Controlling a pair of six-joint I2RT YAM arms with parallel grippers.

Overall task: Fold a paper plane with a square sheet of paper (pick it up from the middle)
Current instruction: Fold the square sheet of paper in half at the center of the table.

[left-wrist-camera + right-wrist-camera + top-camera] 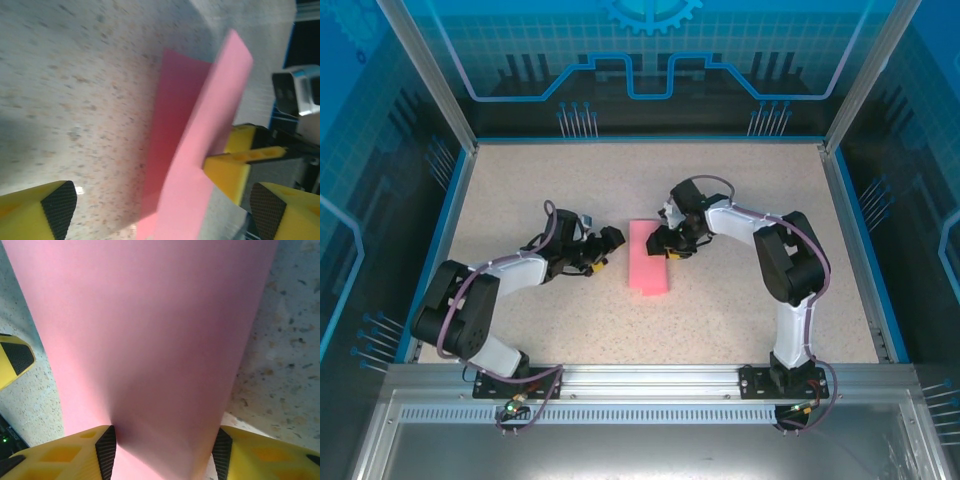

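Likely first-fold step. Found thin pink-red square sheet of paper (650,262) doubled over on speckled beige table (520,180), upper flap lifted. Noted left gripper (608,243) spread wide beside it, right gripper (164,450) astride fold (jaws apart, hold unclear). Next: press crease flat.

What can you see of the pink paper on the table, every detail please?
The pink paper is thin, plain and matte, folded into a two-layer strip near the middle of the speckled table. The lower layer lies flat; the upper one lifts and bows. It passes between the right gripper's fingers, which seem to touch its raised layer. No marks or tears show.
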